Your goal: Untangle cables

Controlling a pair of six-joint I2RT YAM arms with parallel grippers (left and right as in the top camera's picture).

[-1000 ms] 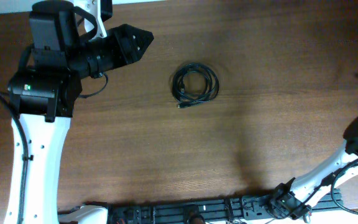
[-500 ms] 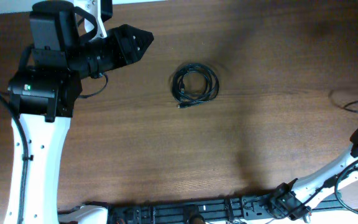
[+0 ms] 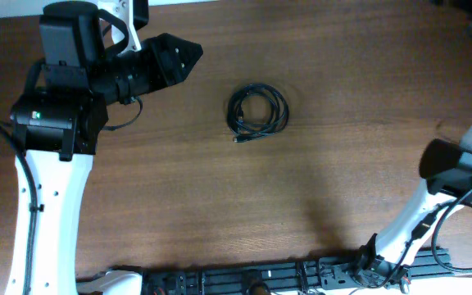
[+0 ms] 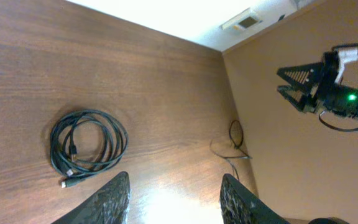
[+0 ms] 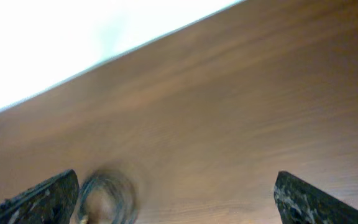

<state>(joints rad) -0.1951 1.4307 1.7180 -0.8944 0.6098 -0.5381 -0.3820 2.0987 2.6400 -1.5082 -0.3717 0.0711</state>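
Cables (image 3: 256,111) lie coiled ahead of left gripper (image 4: 174,190), untouched

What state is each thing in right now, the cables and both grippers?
cables: wound in loose loops, lying on the table, nothing touching them.
left gripper: open, empty, apart from the cables.
right gripper: open wide, empty, well away from the cables.

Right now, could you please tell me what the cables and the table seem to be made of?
Cables: likely rubber or plastic sheathing, matte black, bending in loose loops. Table: wood or wood-look laminate, brown with grain streaks and slight sheen.
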